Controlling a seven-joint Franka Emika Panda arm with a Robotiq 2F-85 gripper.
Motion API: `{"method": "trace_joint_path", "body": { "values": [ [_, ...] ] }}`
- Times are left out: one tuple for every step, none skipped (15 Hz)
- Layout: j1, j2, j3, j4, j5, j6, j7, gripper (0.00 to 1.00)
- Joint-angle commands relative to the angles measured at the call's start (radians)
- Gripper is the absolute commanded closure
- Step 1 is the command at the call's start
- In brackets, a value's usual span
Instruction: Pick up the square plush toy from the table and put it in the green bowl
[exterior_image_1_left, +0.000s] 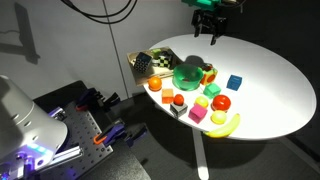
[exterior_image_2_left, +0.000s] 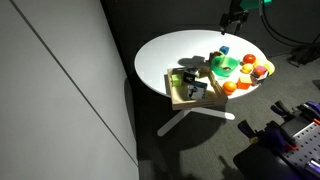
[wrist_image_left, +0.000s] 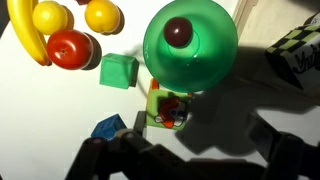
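The green bowl (wrist_image_left: 190, 45) is round and bright green, and a dark red round thing lies in it. It shows among the toys in both exterior views (exterior_image_1_left: 187, 71) (exterior_image_2_left: 224, 66). The square plush toy (wrist_image_left: 167, 108) lies on the table against the bowl's rim, with red and white patches and a yellow-green edge. In an exterior view it sits beside the bowl (exterior_image_1_left: 208, 72). My gripper (wrist_image_left: 195, 165) hangs high above the table beyond the toys (exterior_image_1_left: 207, 28) (exterior_image_2_left: 234, 17). It is open and empty, its fingers dark at the bottom of the wrist view.
A banana (wrist_image_left: 25, 35), a red tomato (wrist_image_left: 68, 48), an orange (wrist_image_left: 103, 15), a green block (wrist_image_left: 118, 70) and a blue cube (wrist_image_left: 108, 127) lie near the bowl. A wooden box (exterior_image_1_left: 152, 62) stands at the table's edge.
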Motion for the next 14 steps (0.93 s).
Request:
{"method": "trace_joint_path", "body": {
  "values": [
    [-0.01,0.051,0.013,0.036,-0.004,0.014,0.006,0.0],
    [-0.01,0.06,0.013,0.037,-0.004,0.023,0.009,0.0],
    [-0.01,0.071,0.013,0.04,-0.004,0.031,0.009,0.0],
    [-0.01,0.08,0.012,0.042,-0.006,0.042,0.01,0.0],
    [-0.01,0.091,0.012,0.044,-0.008,0.053,0.01,0.0],
    [-0.01,0.102,0.011,0.046,-0.008,0.071,0.012,0.0],
    [-0.009,0.112,0.01,0.048,-0.008,0.086,0.016,0.0],
    [-0.009,0.122,0.01,0.051,-0.008,0.101,0.019,0.0],
    [-0.008,0.134,0.008,0.055,-0.009,0.115,0.025,0.0],
    [-0.007,0.144,0.007,0.059,-0.008,0.127,0.029,0.0],
    [-0.006,0.156,0.005,0.065,-0.01,0.138,0.034,0.0],
    [-0.005,0.167,0.003,0.07,-0.012,0.152,0.039,0.0],
    [-0.003,0.18,0.0,0.077,-0.016,0.165,0.046,0.0],
    [0.0,0.194,-0.004,0.084,-0.019,0.178,0.056,0.0]
  ]
}}
